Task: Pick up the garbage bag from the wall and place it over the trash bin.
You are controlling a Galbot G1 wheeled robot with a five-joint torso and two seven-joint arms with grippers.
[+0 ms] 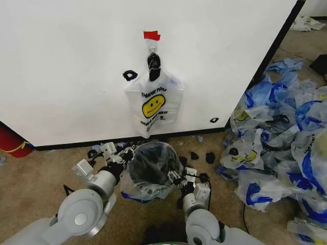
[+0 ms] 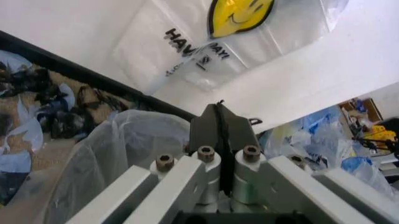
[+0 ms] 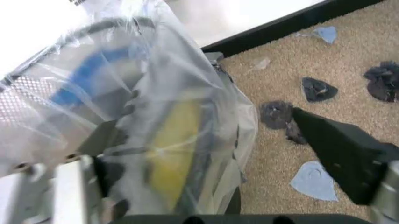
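1. Beige carpet runs up to the wall, where the garbage bag hangs flat from a small hook under a piece of red tape.
2. Directly below stands the trash bin, with translucent plastic already draped over its rim.
3. The left gripper sits at the bin's left rim with its fingers pressed together, gripping nothing I can see.
4. The right gripper is at the right rim, spread wide, with the plastic-covered edge between its fingers.
5. The hanging bag looks untouched, so I judge the step in hand to be work on the bin's plastic, not the pick. For the pick, grip the bunched handles just under the hook, where the film is thickest, then lift up and off rather than pulling outward.
6. The thin film may tear or cling, so move slowly and avoid the heap of loose bags on the right.
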